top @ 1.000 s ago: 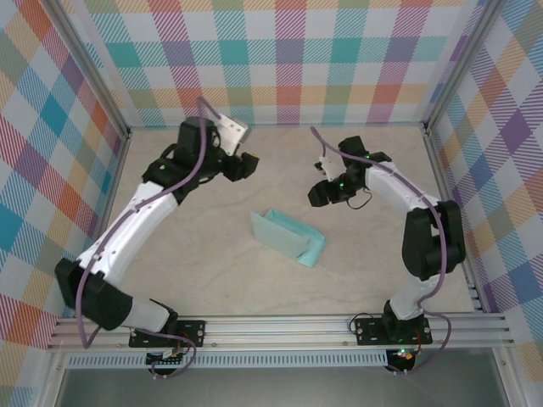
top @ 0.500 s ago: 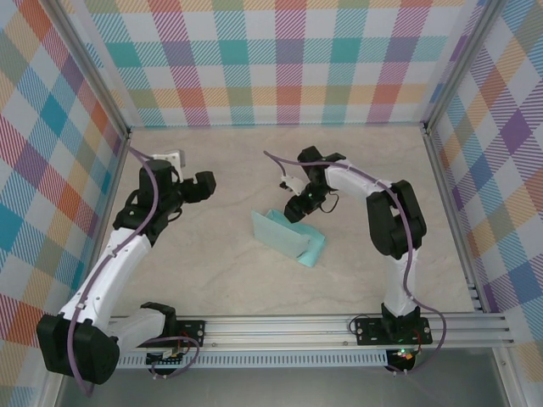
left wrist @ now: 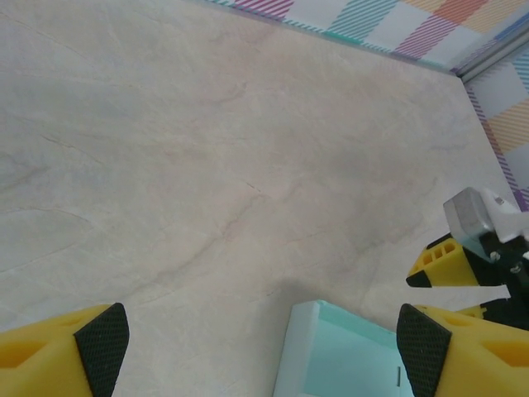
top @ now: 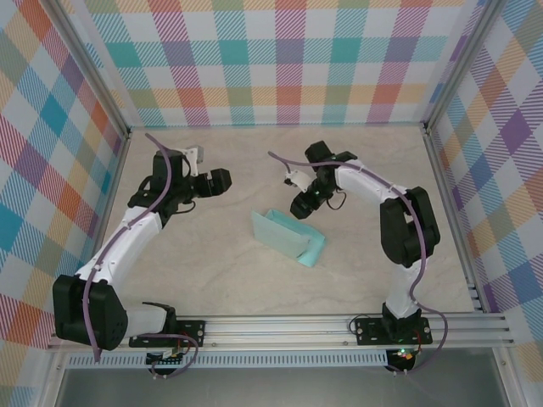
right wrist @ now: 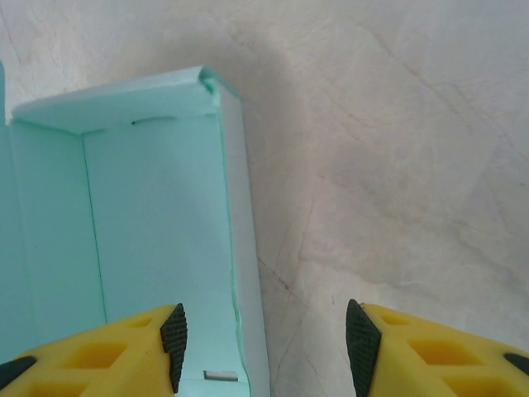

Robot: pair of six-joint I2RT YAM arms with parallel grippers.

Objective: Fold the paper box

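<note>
Mint card, the paper box [top: 287,236] sits half-formed mid-table [top: 212,271], so my right gripper [right wrist: 266,335] straddles one upright wall with jaws parted (nothing pinched), while my left gripper [left wrist: 263,339] waits nearby, spread wide and empty.

The top camera looks steeply down from above the near side, taking in the whole table [top: 212,271]. Each wrist camera looks down from close by; all three share the paper box [top: 287,236].
</note>
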